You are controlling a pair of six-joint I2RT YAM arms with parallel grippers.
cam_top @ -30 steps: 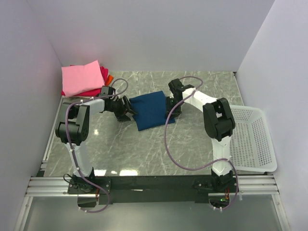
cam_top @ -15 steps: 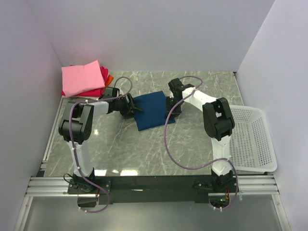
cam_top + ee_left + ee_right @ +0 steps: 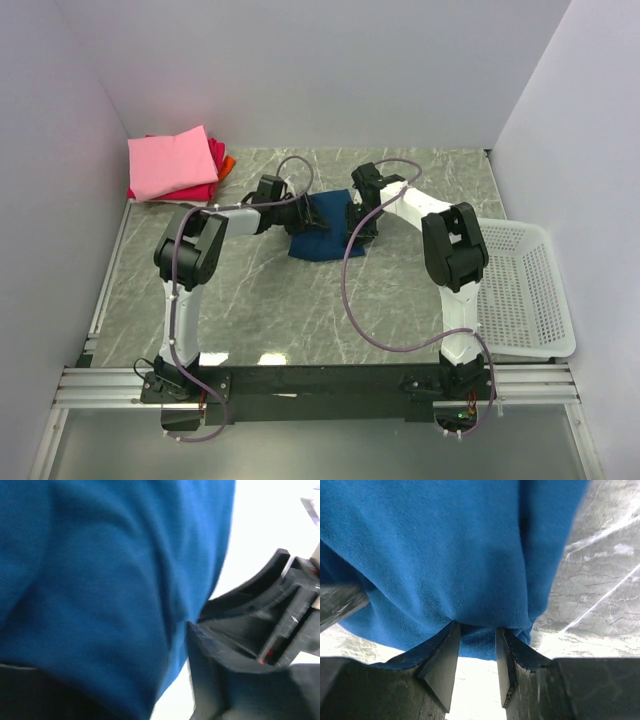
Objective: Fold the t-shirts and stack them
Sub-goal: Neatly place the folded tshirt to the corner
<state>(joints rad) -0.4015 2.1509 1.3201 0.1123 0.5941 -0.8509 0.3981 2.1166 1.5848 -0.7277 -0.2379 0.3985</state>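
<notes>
The dark blue t-shirt [image 3: 322,230] lies partly folded at the table's middle, its print hidden. My left gripper [image 3: 296,212] is part open over the shirt and closing. In the left wrist view the blue cloth [image 3: 100,580] fills the frame beside one dark finger [image 3: 215,670]. My right gripper [image 3: 356,222] is part open at the shirt's right edge; its fingertips [image 3: 451,630] stand apart. The folded pink shirt [image 3: 170,163] tops the stack at the back left, over the magenta-red one [image 3: 203,188] and the orange one [image 3: 229,162].
A white mesh basket [image 3: 520,228] stands at the right edge of the table. White walls close in the back and both sides. Both arms' cables loop over the marble table [image 3: 270,300].
My left gripper has moved to the right, over the shirt, so the blue patch is now narrower. The right arm has stayed in place.
</notes>
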